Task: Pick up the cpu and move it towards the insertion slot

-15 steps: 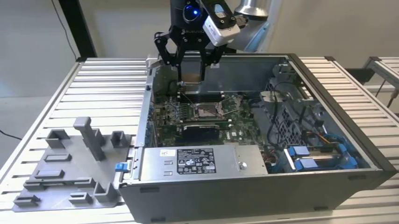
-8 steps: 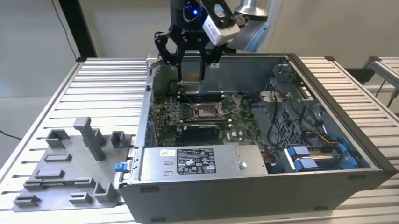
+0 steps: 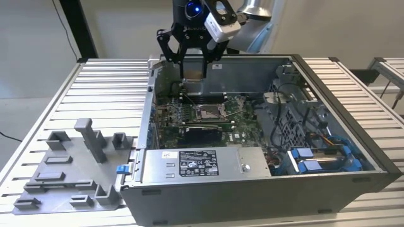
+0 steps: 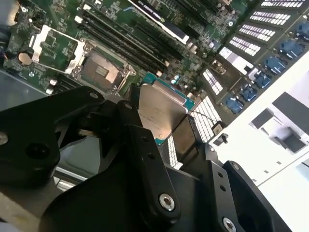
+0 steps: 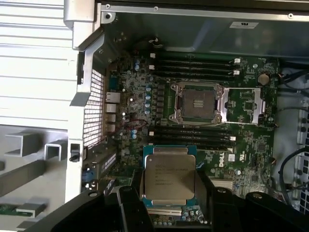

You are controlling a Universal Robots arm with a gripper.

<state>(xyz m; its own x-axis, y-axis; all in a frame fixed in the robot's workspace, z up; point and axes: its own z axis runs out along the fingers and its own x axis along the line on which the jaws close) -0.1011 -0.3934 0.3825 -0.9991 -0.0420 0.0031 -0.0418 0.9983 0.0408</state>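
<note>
The claw [image 5: 166, 205] grips the cpu [image 5: 170, 176] by its edges, above the open computer case [image 3: 353, 142]; the insertion slot [image 5: 197, 102] seems to lie below, toward the board's middle

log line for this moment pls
pincer: shut on cpu | position: above open computer case | insertion slot: open, empty | cpu: not yet seated

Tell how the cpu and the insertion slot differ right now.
The cpu is held in the hand above the motherboard; the insertion slot sits fixed on it. The cpu shows a plain silvery face; the slot has a shiny frame around a greyish-tan centre. Both are square.
</note>
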